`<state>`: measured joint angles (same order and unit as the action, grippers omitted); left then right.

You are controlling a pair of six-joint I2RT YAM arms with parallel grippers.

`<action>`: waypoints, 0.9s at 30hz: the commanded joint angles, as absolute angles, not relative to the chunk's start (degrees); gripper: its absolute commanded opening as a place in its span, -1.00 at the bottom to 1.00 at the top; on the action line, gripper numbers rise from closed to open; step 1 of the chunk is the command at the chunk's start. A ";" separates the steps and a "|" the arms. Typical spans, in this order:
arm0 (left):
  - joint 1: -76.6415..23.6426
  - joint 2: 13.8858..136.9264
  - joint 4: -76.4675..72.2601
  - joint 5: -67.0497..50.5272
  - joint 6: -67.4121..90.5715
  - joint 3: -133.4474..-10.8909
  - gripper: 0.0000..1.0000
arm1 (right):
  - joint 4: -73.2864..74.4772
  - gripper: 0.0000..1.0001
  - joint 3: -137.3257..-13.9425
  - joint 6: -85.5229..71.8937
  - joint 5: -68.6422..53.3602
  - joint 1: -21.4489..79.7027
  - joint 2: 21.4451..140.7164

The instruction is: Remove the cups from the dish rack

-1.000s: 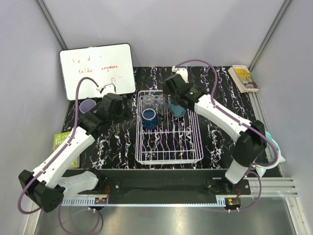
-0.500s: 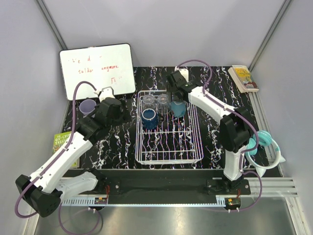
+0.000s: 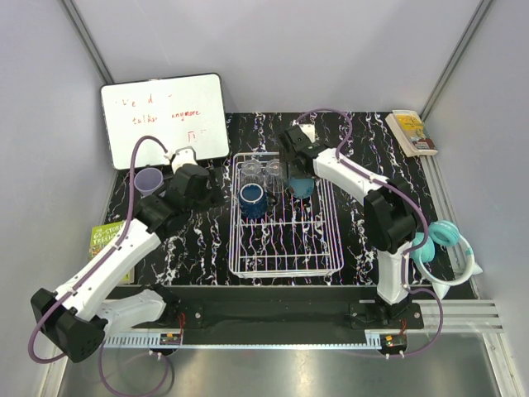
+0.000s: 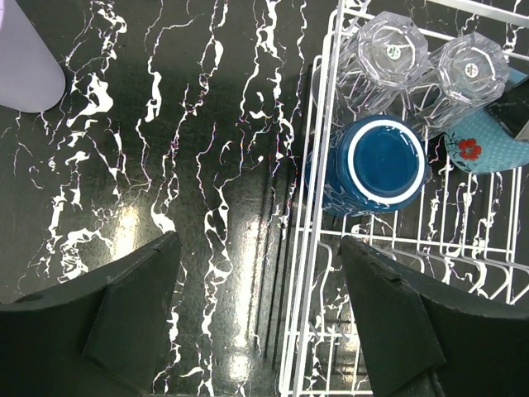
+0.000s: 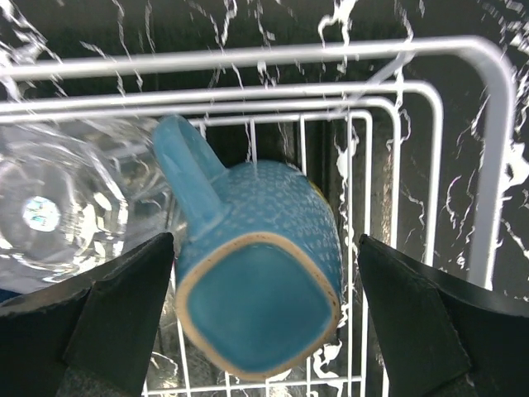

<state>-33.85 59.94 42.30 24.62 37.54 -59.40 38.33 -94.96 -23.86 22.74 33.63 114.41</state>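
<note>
The white wire dish rack [image 3: 285,265] stands mid-table. At its far end sit two clear faceted glasses [image 3: 261,173], a dark blue mug [image 3: 251,198] and a teal mug [image 3: 302,187], all upside down. My right gripper [image 5: 260,318] is open, a finger on each side of the teal mug [image 5: 256,285], not touching it. My left gripper [image 4: 256,322] is open and empty above the table, left of the rack, with the dark blue mug [image 4: 376,165] and the glasses [image 4: 393,50] ahead. The lavender tumbler [image 3: 148,180] stands on the table at far left, outside the rack.
A whiteboard [image 3: 164,116] leans at the back left. A book [image 3: 411,132] lies at the back right. A green book [image 3: 103,240] lies at the left edge and a teal-and-white object [image 3: 446,248] at the right edge.
My right arm has folded back and its gripper has come down around the teal mug. My left gripper has hardly moved.
</note>
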 commanded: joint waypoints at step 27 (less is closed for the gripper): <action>-34.36 62.84 35.34 21.55 37.53 -58.54 0.62 | 34.98 -1.00 -87.02 -25.75 17.60 32.87 91.69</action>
